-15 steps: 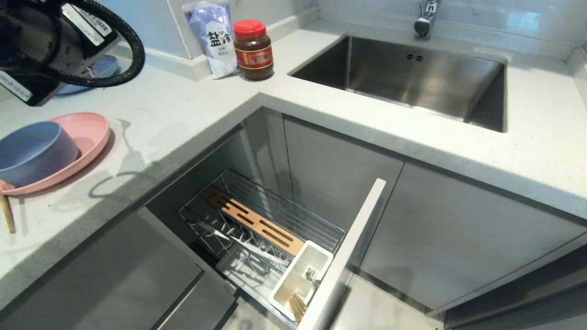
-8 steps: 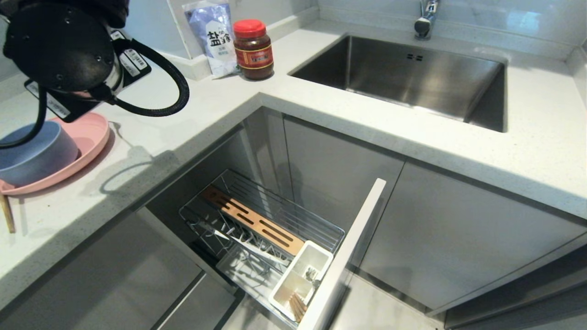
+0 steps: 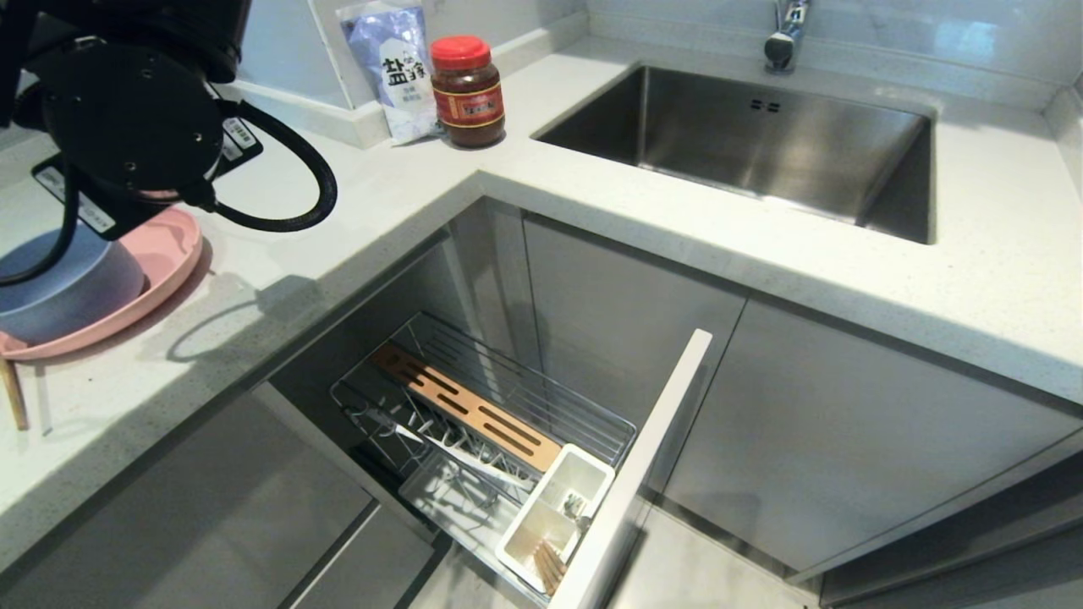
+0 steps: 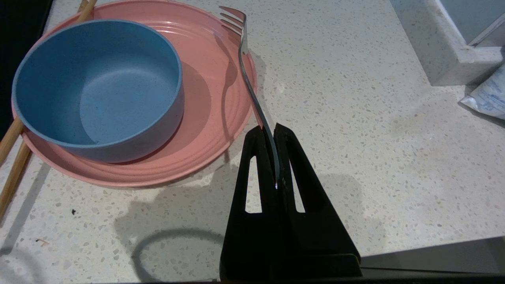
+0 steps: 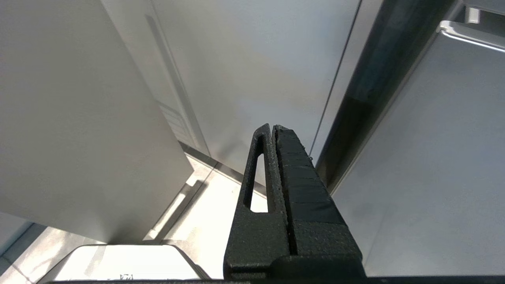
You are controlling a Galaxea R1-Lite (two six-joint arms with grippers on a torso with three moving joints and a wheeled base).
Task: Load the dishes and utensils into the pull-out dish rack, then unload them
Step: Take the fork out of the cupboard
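Your left hand (image 4: 268, 132) is clamped on the fork (image 4: 245, 71); bowl (image 4: 98, 86), plate (image 4: 213, 102) remain on the bench (image 4: 355, 118), rack (image 3: 508, 423) seemingly half-loaded

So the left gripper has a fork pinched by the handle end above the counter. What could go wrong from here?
Left gripper grips the fork only at its handle tip, so it could swivel or slip out. Its tines hang over the pink plate beside the blue bowl and could clip either on a low swing. The cutlery cup down in the rack is a narrow target.

Left gripper (image 4: 268, 132) clamped; right gripper (image 5: 272, 128) (seemingly parked) closed.
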